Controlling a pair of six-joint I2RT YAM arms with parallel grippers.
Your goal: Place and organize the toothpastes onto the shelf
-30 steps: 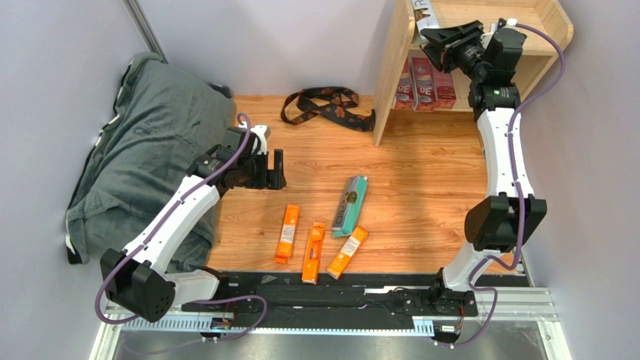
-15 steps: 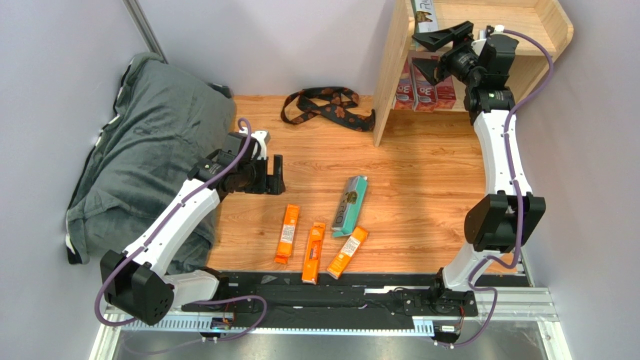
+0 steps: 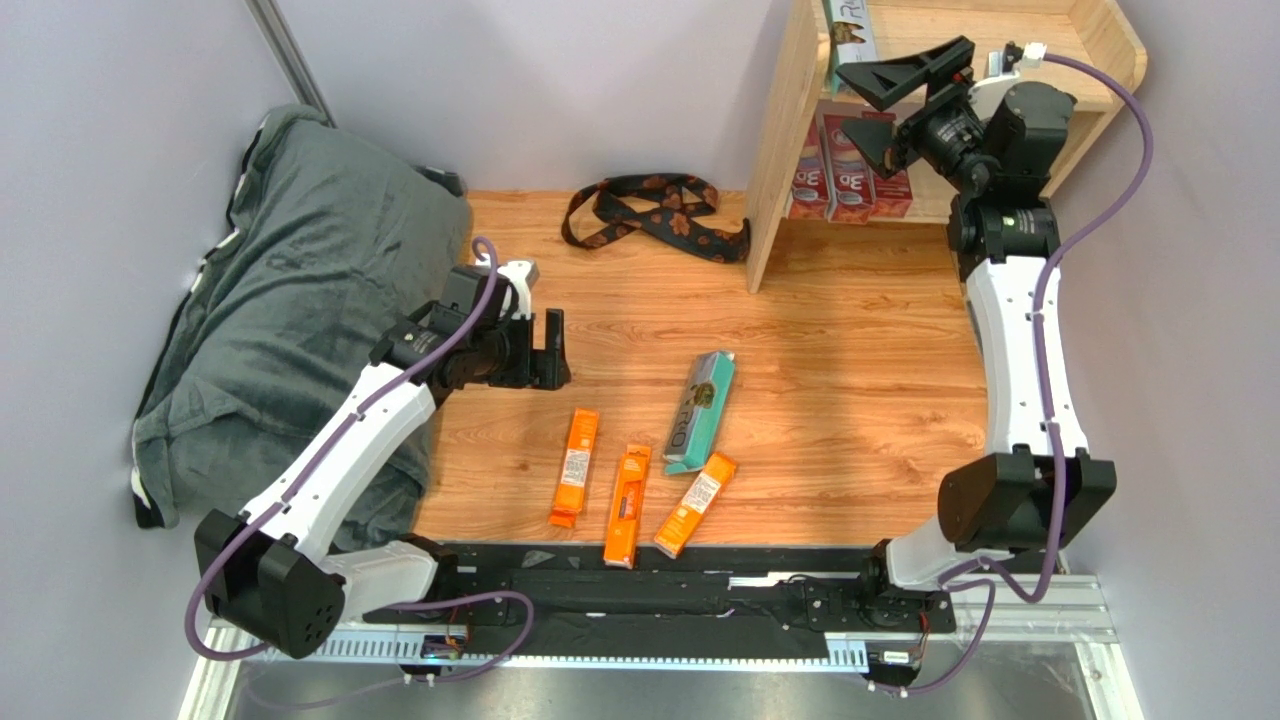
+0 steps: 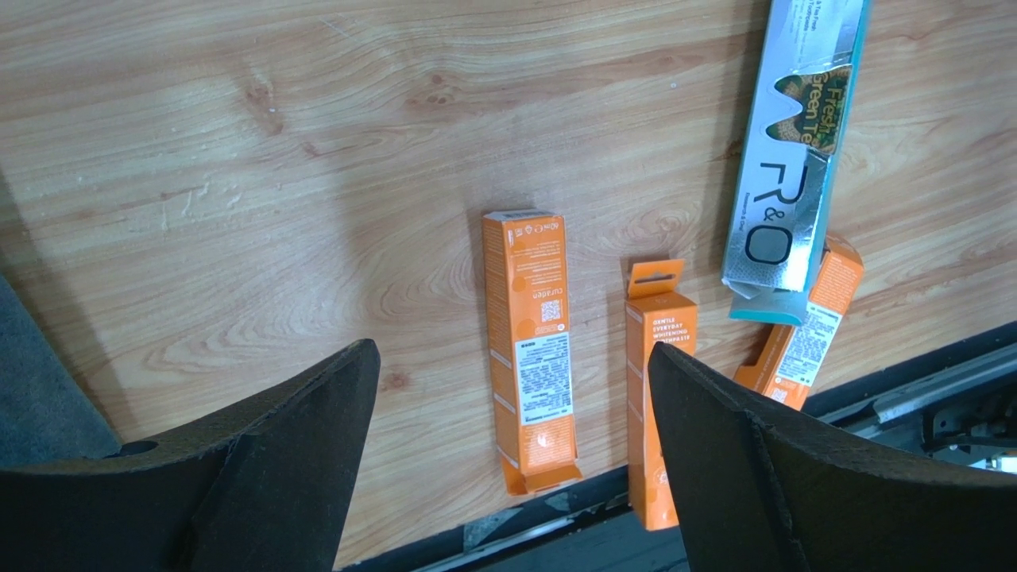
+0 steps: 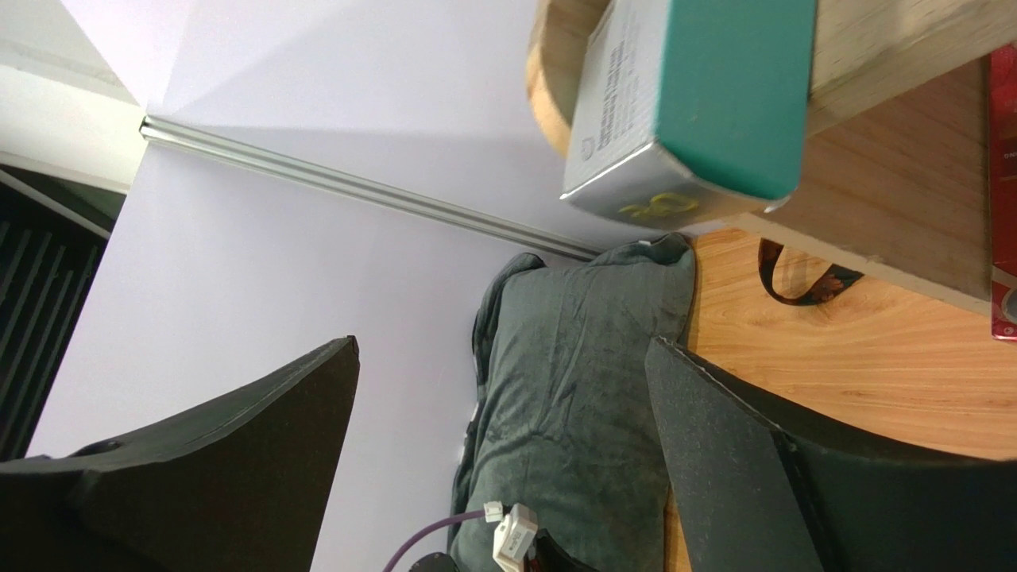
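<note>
- My left tool (image 4: pixel 507 358) hung over the wood-grain tabletop (image 3: pixel 857 345), its jaws spread wide and holding nothing.
- Below it, three orange toothpastes (image 3: pixel 628 504) lay flat, roughly side by side, close to the black rail (image 3: pixel 676 578) along the near edge.
- The teal toothpaste (image 3: pixel 700 411) lay flat just beyond them, its near end touching the rightmost orange box.
- My right tool (image 3: pixel 857 108) was raised against the front of the shelf (image 3: pixel 778 150) in the far right corner, wide open and empty.
- The silver-white toothpaste (image 3: pixel 849 30) rested at the left rim of the shelf's top tier, just beside my right tool.
- The dark red toothpastes (image 3: pixel 849 177) lay side by side on the lower tier, partly hidden behind that tool.
- Pale grey walls (image 3: pixel 601 75) closed in the scene.
- A heap of dark grey cloth (image 3: pixel 286 270) covered the left side.
- A black-and-brown strap (image 3: pixel 654 210) lay on the tabletop by the far wall, between the cloth and the shelf.
</note>
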